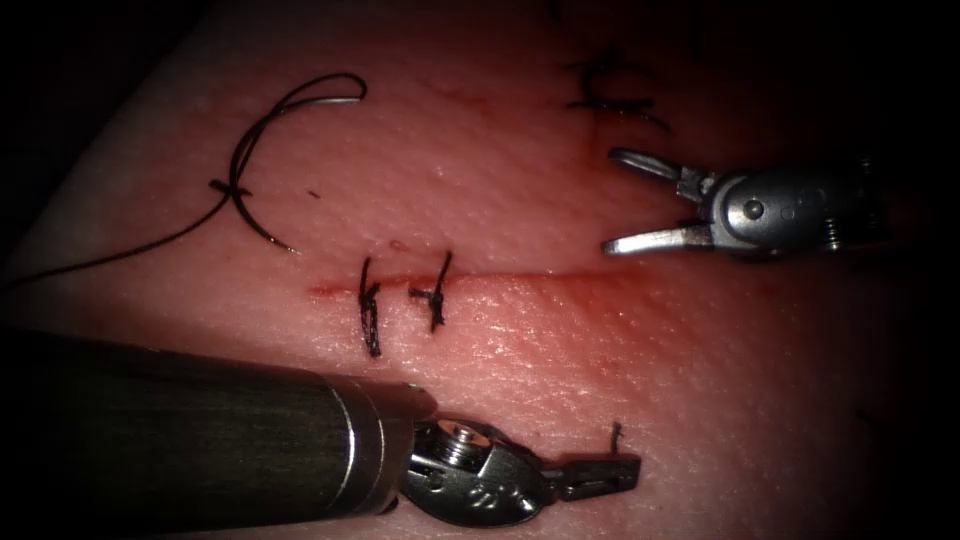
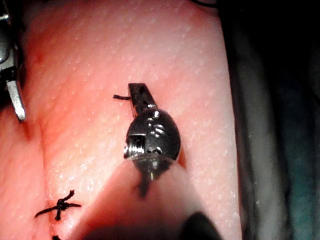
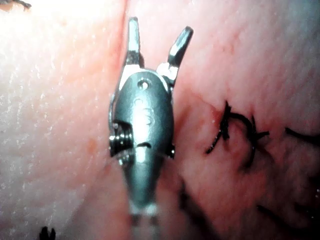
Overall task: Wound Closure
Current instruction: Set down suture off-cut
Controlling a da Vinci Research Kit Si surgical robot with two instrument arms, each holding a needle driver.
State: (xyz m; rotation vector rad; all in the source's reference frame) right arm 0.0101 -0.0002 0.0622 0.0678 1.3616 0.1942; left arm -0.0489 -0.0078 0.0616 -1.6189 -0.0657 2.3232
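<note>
- left tool [image 1: 625, 472] is clamped on a short cut end of thread [image 1: 616, 433]
- right tool [image 1: 615, 200] is gaping wide, holding nothing
- needle [image 1: 262, 150] just lying loose on the tissue [image 1: 560, 340], upper left of the cut [image 1: 520, 280]

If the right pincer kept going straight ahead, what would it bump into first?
The right pincer likely crosses bare tissue, then meets the loose needle; its height is unclear.

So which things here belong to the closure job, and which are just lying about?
In the job:
- tissue with its cut
- needle with thread, lying free on the tissue, upper left
- two stitches across the cut
- left tool, shut on a cut thread end
- right tool, jaws open, empty

Lying about:
- older stitch
</note>
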